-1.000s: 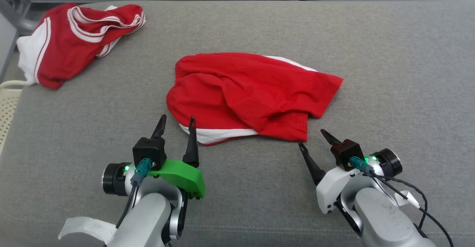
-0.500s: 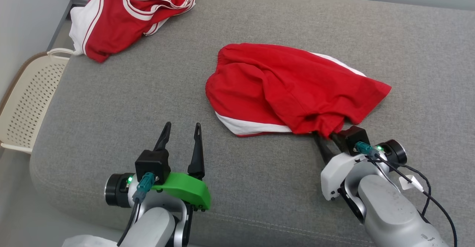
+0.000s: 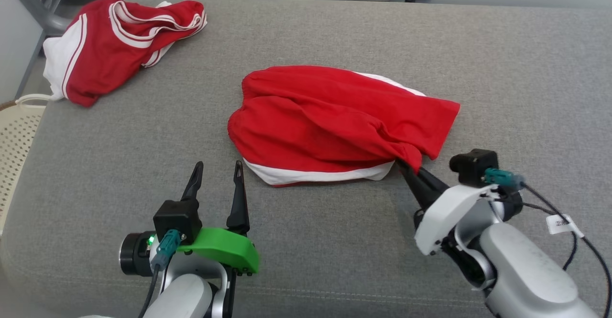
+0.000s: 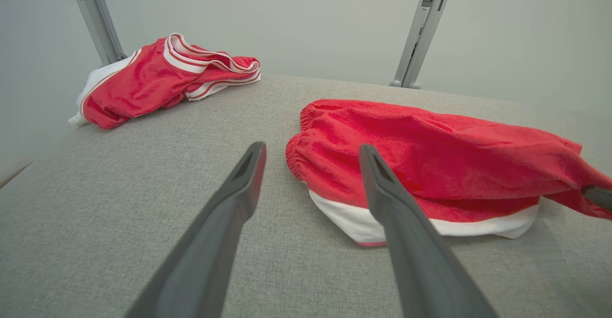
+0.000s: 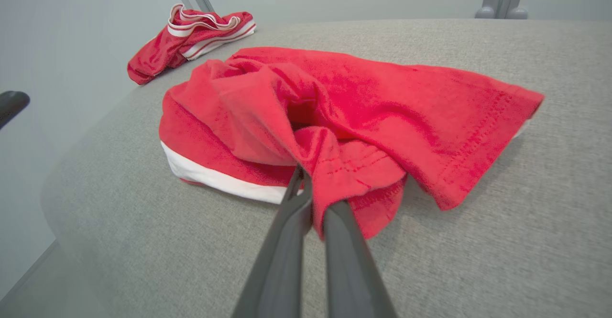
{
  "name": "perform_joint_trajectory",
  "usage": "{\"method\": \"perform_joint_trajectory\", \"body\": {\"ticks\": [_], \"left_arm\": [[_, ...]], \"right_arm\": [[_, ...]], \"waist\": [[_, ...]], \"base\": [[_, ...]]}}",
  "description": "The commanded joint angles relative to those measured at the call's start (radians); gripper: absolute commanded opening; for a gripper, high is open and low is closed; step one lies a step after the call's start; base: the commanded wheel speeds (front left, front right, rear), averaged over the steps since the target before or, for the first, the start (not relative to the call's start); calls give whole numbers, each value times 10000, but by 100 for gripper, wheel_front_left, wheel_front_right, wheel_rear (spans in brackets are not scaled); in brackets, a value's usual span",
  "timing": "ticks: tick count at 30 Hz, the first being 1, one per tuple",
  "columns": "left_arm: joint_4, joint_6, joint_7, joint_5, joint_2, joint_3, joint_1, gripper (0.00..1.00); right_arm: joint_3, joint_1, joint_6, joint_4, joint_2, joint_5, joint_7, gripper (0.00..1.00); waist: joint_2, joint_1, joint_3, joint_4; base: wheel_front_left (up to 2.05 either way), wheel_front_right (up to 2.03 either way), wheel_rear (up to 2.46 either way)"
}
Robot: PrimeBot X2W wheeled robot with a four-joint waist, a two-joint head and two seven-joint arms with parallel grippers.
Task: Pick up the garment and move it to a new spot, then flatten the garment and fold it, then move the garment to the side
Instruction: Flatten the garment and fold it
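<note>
Bare room is left on the grey upholstered counter [image 3: 526,69] at the far right. The middle is blocked by crumpled red white-trimmed shorts [image 3: 330,117], the far left corner by a red-and-white striped garment [image 3: 110,45].

Head view downward; both wrist views low, sharing garment [image 3: 334,117].

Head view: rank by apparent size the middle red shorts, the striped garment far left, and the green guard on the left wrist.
1. red shorts
2. striped garment, farther away, so the real gap is unsure
3. green guard, smallest though nearest
</note>
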Motion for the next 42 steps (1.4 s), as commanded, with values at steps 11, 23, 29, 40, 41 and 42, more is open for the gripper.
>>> {"method": "perform_joint_trajectory", "body": {"ticks": [11,23,29,40,41,42], "left_arm": [[-567,171,-106,-68,192,199,129,100],[-592,-75,-130,32,-60,25,-418,100],[-333,-316,-183,108,-384,-213,-798,100],[37,-624,-269,190,-638,-489,-926,100],[51,-648,-273,190,-623,-502,-911,100],[64,-670,-272,206,-599,-532,-903,100]], "right_arm": [[-2749,1685,0,-5078,-849,1425,3817,0],[-4584,-782,-2,-2059,-533,357,5509,0],[-5547,-2720,-2,1412,-898,-396,5054,0],[-4884,-4177,-2,4140,-1261,-831,3811,100],[-4695,-4119,-2,4123,-1314,-689,3740,100],[-4493,-4038,-2,4054,-1378,-552,3662,100]], "waist": [[0,0,14,59],[0,0,710,828],[0,0,1181,1578],[0,0,1278,1557],[0,0,1223,1429],[0,0,1168,1294]], "base": [[0,0,0],[0,0,0],[0,0,0],[0,0,0],[0,0,0],[0,0,0]]}}
